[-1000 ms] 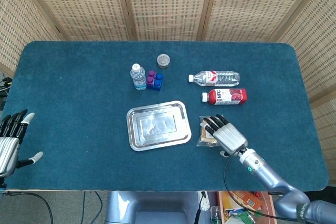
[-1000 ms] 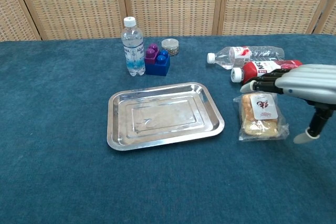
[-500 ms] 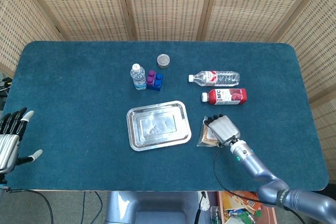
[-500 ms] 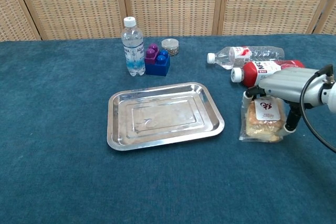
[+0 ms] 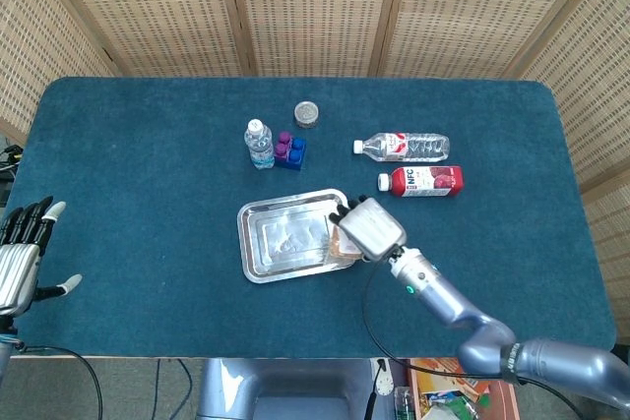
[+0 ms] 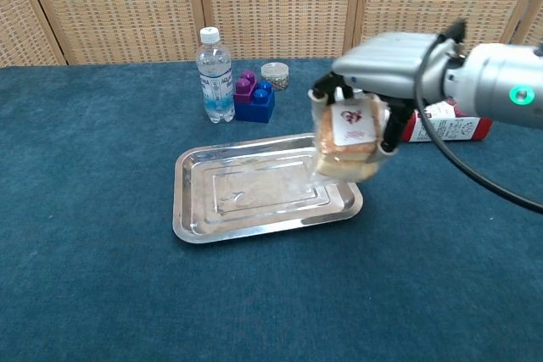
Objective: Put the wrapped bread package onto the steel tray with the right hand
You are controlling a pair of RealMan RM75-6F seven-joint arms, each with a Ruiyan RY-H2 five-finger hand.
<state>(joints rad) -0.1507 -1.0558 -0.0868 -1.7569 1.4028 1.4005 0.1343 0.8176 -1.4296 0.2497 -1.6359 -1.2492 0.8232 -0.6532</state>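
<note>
The right hand (image 6: 373, 61) grips the bread pack (image 6: 346, 139) from above, fingers (image 6: 389, 131) curled down its sides, and holds it in the air over the right end of the steel tray (image 6: 204, 218). In the chest view the pack hangs tilted beneath the palm, its red-and-white label facing the camera and its lower edge close above the tray's right rim; whether it touches the rim cannot be told. From the head view the right hand (image 5: 368, 227) covers most of the pack (image 5: 342, 243), which shows only as a tan sliver at the tray's (image 5: 258, 253) right edge.

The left hand (image 5: 22, 261) sits at the far left edge of the worktop (image 5: 138, 145), fingers spread and holding nothing, well apart from everything else.

Behind the tray stand a small water bottle (image 6: 214, 76), a cluster of blue and purple blocks (image 6: 253, 97) just beside it, and a little lidded jar (image 6: 275, 75) beyond them. To the right of the tray lie two bottles on their sides: a clear one (image 5: 402, 147) and, nearer the hand, a red one (image 5: 421, 181), partly hidden behind the arm in the chest view.
</note>
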